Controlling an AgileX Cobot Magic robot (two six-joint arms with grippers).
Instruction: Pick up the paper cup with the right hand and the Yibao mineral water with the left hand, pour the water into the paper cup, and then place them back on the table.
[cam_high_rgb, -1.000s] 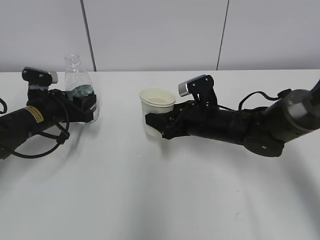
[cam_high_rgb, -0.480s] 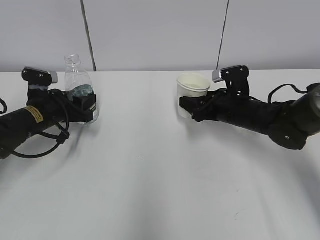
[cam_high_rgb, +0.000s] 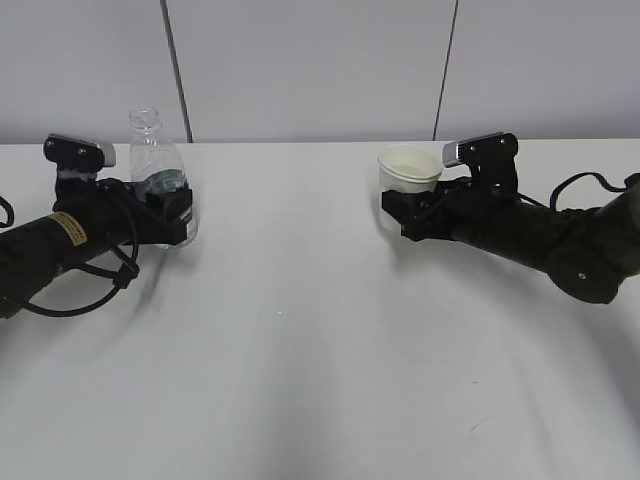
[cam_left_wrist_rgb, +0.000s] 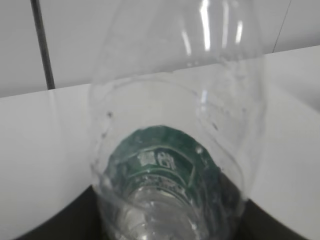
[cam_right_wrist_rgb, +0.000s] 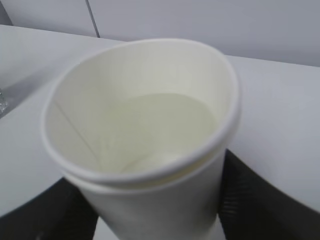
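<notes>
Right gripper (cam_high_rgb: 402, 213) clamped round paper cup (cam_high_rgb: 408, 170), upright near table (cam_high_rgb: 300, 350) far edge, water inside. Left gripper (cam_high_rgb: 172, 215) clenched on Yibao mineral water (cam_high_rgb: 157, 170), upright, far-left, nearly empty.

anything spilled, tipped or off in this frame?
Nothing stands out. The paper cup sits upright in the right gripper, the Yibao bottle upright in the left gripper, capless. No puddle shows on the table.
</notes>
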